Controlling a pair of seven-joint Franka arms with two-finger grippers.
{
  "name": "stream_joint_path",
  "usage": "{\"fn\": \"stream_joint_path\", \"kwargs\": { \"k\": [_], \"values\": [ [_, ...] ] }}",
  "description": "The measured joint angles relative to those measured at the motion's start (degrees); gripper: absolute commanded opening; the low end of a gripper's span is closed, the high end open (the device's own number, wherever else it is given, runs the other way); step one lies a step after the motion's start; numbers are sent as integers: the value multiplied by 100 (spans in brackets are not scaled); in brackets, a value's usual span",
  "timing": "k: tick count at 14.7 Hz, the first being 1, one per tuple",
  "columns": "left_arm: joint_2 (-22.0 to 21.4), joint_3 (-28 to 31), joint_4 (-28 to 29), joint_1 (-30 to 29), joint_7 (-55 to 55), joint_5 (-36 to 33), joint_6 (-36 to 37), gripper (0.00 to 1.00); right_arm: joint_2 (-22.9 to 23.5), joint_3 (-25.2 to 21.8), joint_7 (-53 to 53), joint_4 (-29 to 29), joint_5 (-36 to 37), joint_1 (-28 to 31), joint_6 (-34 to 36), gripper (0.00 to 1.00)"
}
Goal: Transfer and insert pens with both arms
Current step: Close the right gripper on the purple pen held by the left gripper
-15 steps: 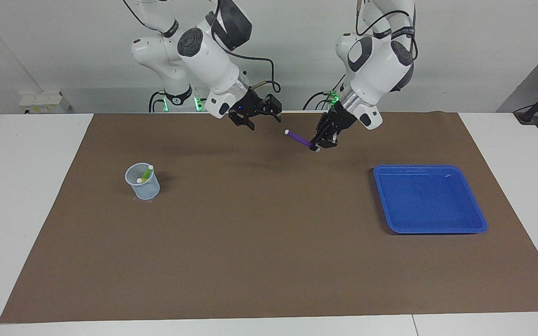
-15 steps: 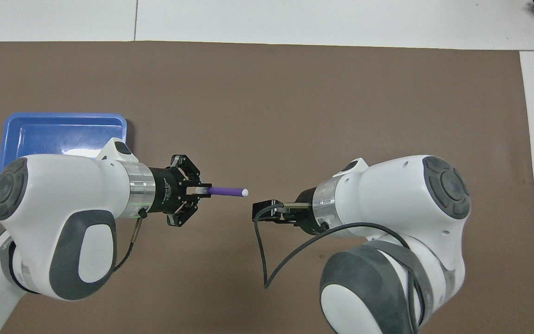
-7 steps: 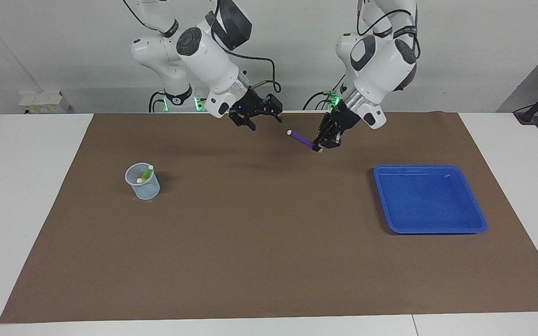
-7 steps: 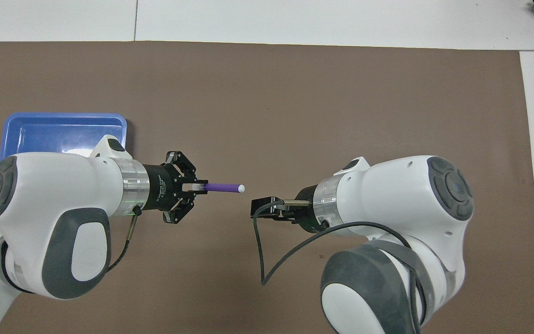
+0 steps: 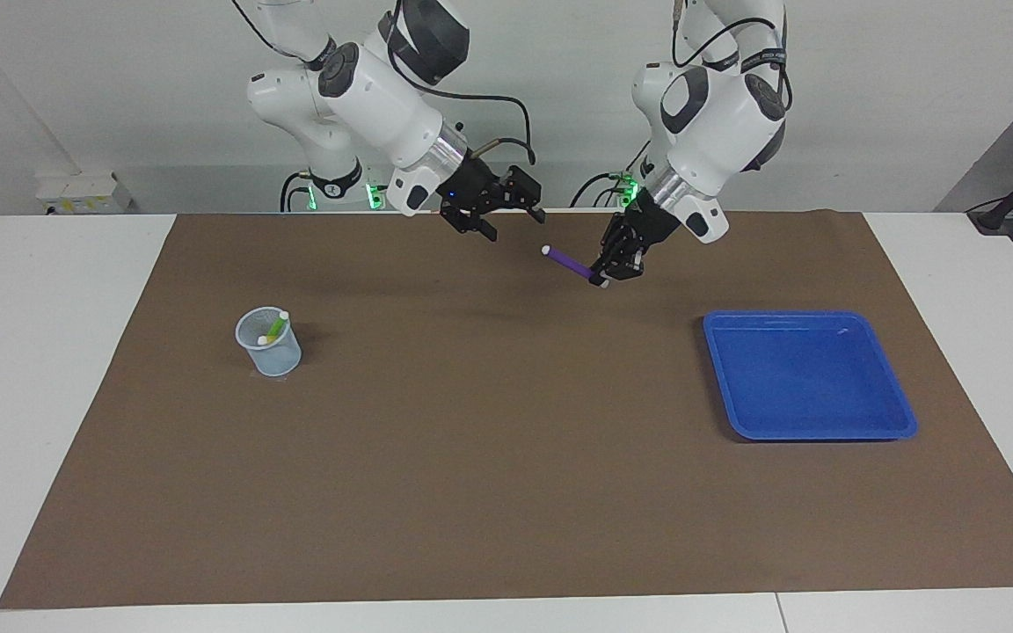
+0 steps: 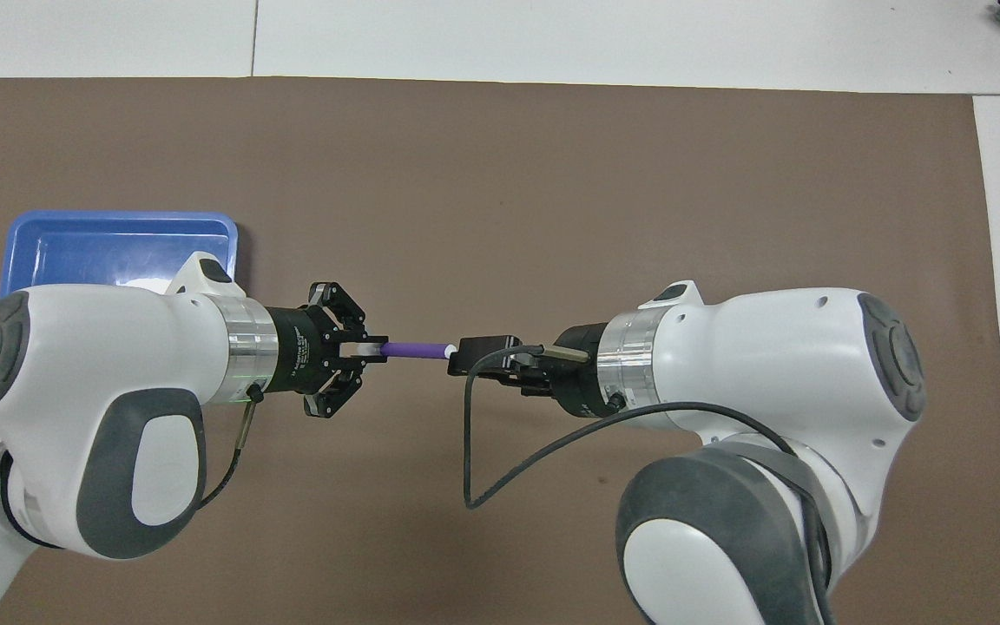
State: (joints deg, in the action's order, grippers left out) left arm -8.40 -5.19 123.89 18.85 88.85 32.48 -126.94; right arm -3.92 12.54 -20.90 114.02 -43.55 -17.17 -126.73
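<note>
- Holding the purple pen (image 5: 570,263) by one pale end, left gripper (image 5: 601,280) is clamped on it, up over the brown mat (image 5: 506,492); pen juts toward the right gripper (image 5: 520,215)
- Right gripper's fingers spread wide, gripping nothing; pen's free pale tip sits just at its mouth in overhead view; contact unclear
- Yellow pen (image 5: 266,338) and green pen (image 5: 276,326) stand in the cup (image 5: 271,353), toward right arm's end
- Blue tray (image 5: 810,376) toward left arm's end

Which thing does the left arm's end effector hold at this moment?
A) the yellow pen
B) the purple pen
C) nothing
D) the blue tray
B: the left end effector is shut on one end of the purple pen, held in the air over the brown mat.
</note>
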Motion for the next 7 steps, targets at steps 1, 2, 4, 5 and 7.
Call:
{"fn": "stream_joint_path", "kwargs": {
  "k": [1, 2, 4, 5, 7],
  "values": [
    [0, 0, 0, -1, 0, 0, 0, 0, 15, 2, -1, 2, -30, -40, -233, 95],
    [-1, 0, -1, -1, 0, 0, 0, 0, 59, 4, -13, 6, -33, -115, -497, 95],
    [-2, 0, -7, -2, 0, 0, 0, 0, 277, 10, -62, 14, -36, -297, -1042, 93],
    [-3, 0, -16, -2, 0, 0, 1, 0, 435, 10, -67, 9, -67, -412, -1299, 92],
    [-3, 1, -45, -17, 0, 0, 6, 0, 754, 19, -67, -8, -170, -672, -1703, 90]
  ]
}}
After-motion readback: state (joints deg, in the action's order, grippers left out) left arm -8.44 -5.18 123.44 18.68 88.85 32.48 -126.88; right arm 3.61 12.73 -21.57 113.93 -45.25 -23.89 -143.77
